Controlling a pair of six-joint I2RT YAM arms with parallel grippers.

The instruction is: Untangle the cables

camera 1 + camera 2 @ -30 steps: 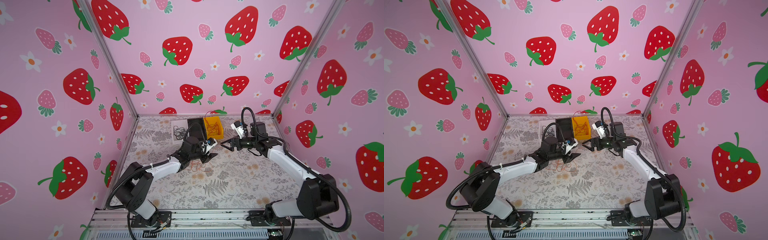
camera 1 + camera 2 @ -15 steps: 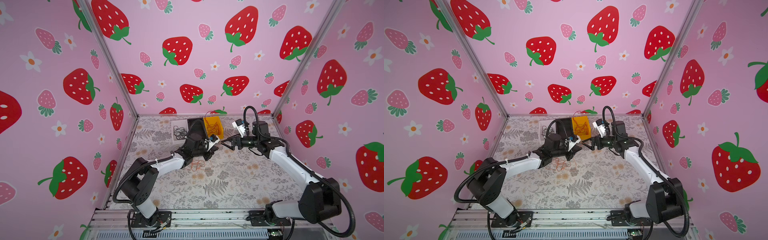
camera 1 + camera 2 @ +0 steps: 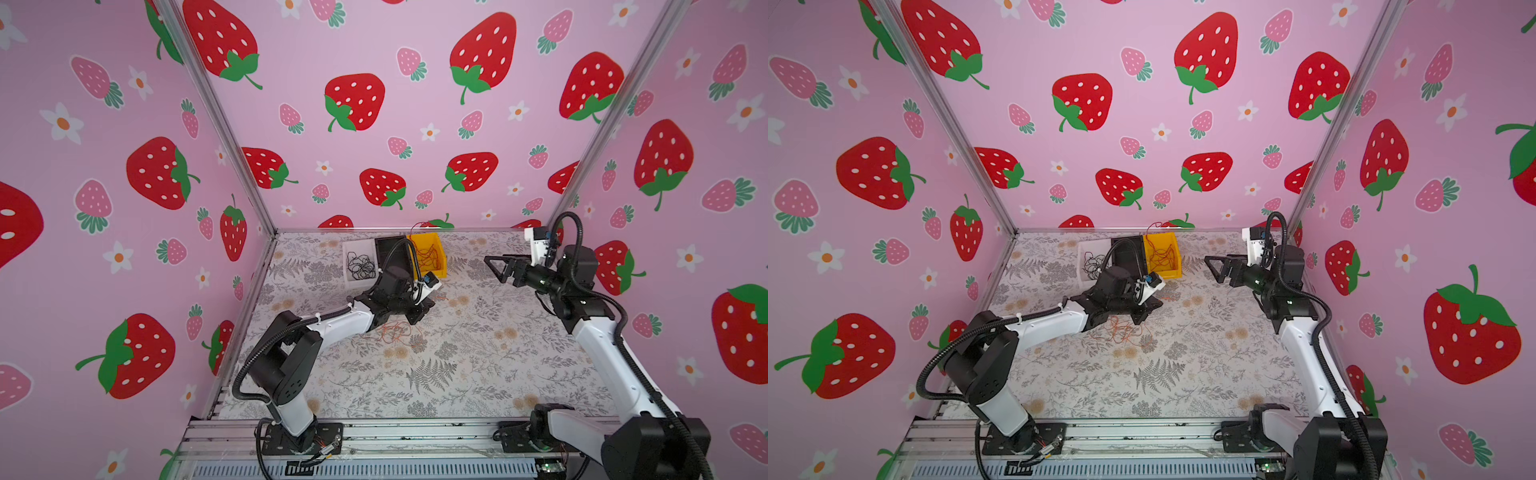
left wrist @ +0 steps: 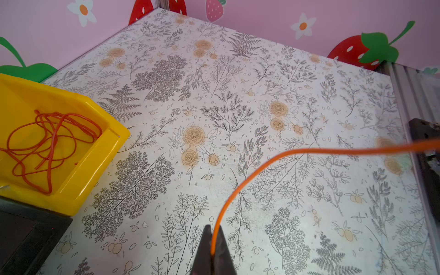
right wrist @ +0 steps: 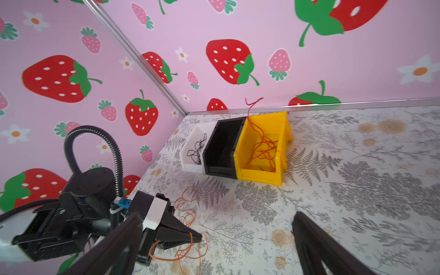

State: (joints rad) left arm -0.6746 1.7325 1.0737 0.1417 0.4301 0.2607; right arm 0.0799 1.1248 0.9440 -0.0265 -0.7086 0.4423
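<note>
A loose tangle of orange cables (image 3: 395, 332) (image 3: 1121, 330) lies mid-table beside my left arm. My left gripper (image 3: 428, 309) (image 3: 1152, 307) (image 4: 213, 238) is low over the table and shut on one orange cable (image 4: 309, 151), which arcs away from its tips. The right wrist view shows that same gripper (image 5: 197, 237) pinching an orange cable (image 5: 188, 214) by the tangle. My right gripper (image 3: 494, 268) (image 3: 1212, 268) (image 5: 215, 215) hovers open and empty, apart to the right. Red cables (image 3: 430, 255) fill a yellow bin, black cables (image 3: 359, 266) a white one.
Three bins stand in a row at the back: a white bin (image 3: 353, 284), a black bin (image 3: 390, 245) and a yellow bin (image 3: 440, 272) (image 4: 95, 166) (image 5: 259, 176). One red cable end sticks up above the yellow bin. Pink walls close three sides.
My left gripper has shut on an orange cable at the tangle. My right gripper, still open, has drawn back to the right, away from the left one.
</note>
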